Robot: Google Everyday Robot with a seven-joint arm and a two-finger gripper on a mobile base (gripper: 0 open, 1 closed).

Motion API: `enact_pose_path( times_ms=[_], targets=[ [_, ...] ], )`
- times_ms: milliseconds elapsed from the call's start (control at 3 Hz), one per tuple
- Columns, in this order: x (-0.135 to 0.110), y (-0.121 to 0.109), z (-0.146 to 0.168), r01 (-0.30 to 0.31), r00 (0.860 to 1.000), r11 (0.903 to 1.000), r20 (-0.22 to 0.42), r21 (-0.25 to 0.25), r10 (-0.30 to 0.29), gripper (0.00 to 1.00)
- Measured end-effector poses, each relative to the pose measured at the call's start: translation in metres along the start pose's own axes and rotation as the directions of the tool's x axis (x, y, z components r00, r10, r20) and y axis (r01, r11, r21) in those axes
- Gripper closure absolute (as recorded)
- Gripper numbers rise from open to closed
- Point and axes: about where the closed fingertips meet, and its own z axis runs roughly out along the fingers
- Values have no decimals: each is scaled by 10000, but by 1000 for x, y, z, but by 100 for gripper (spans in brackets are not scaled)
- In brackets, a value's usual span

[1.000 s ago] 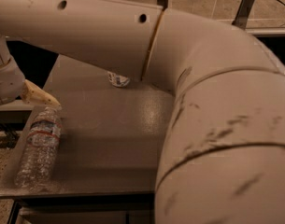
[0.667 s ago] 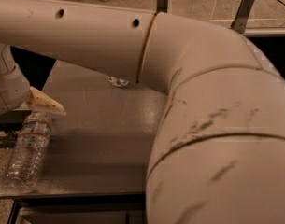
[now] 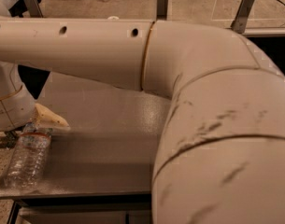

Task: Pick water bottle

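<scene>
The water bottle is clear, ribbed plastic with a narrow red band near its neck. It lies at the front left corner of the grey table, its neck end pointing away from me. My gripper is at the far left, right over the bottle's neck end, and its cream tip covers the cap. My thick white arm crosses the whole view from the right foreground to the left and hides much of the table.
Three metal posts stand along the table's far edge, with tan floor behind them. The table's left edge runs right beside the bottle. The table's front edge lies just below it.
The arm has dropped lower in the view and hides a small object at the back of the table. The gripper stays over the bottle's neck, and it sits lower in the view.
</scene>
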Motion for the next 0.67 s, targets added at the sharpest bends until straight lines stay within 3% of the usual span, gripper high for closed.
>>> enact_pose_path(
  times_ms=[667],
  targets=[
    [8,2,14,257,9997,9995,22,-161,-257,41]
  ],
)
